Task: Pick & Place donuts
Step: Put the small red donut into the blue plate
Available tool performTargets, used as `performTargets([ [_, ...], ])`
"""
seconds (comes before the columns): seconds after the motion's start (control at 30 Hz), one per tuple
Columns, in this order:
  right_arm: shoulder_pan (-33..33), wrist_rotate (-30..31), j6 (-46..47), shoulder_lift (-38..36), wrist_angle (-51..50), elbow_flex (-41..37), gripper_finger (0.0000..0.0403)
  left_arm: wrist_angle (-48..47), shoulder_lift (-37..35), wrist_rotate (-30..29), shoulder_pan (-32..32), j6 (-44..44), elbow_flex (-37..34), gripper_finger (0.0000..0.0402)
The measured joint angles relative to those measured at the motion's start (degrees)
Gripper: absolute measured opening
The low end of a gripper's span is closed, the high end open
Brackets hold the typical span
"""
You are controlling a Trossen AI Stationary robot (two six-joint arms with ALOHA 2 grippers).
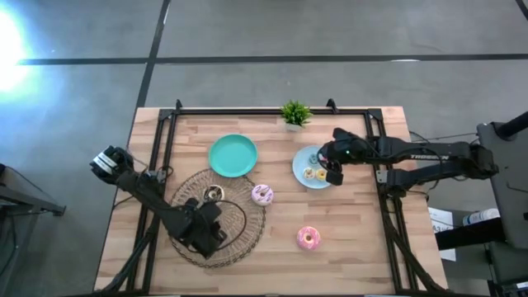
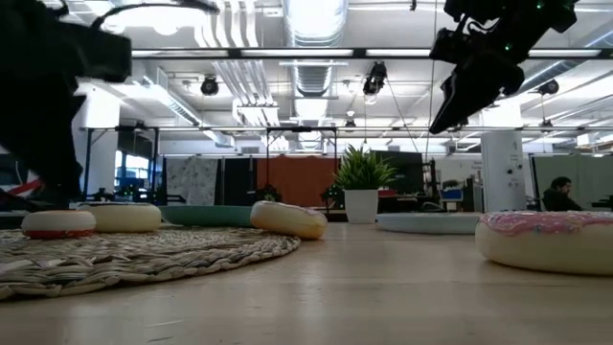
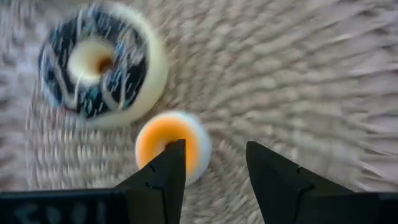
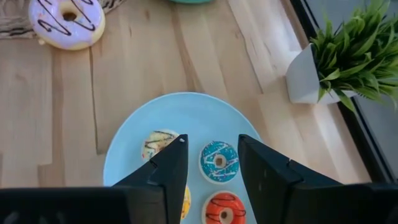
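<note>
My left gripper hangs open, pointing down over the round woven mat. Just beyond its fingertips a tiny orange donut lies flat on the mat; one finger shows in front of its edge, and I cannot tell whether they touch. Past it lies a larger dark-iced donut. My right gripper stands open high above the light-blue plate, which holds several tiny donuts, among them a blue one and a red one. A pale pink donut and a bright pink donut lie on the table.
A teal plate sits at the far middle of the table, next to the mat. A small potted plant stands at the far edge, close to the light-blue plate. A black frame rail runs round the table's edges.
</note>
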Motion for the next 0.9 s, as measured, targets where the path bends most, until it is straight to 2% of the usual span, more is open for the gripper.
performTargets([
  [0.13, 0.0, 0.0, 0.1, 0.6, 0.0, 0.0, 0.0127, 4.5, -0.1, 1.3, -1.0, -2.2, -1.0, 0.0142],
  [0.33, 0.0, 0.0, 0.2, 0.1, 0.8, 0.0, 0.0126, 7.1, -0.2, 2.2, -1.8, 7.0, -1.0, 0.0142],
  [0.43, 0.0, 0.0, 0.0, 0.0, 1.1, 0.0, 0.0122, 6.5, -0.2, 4.9, -1.6, 8.3, -1.1, 0.0142],
  [0.57, 0.0, 0.0, -0.1, -0.1, 1.2, 0.0, 0.0117, 6.5, -0.5, 10.3, -1.3, 4.2, 0.5, 0.0142],
  [0.9, 0.0, 0.1, -3.0, -0.2, 4.6, 0.0, 0.0106, -3.8, -2.5, 4.9, -0.2, 3.9, 3.2, 0.0142],
])
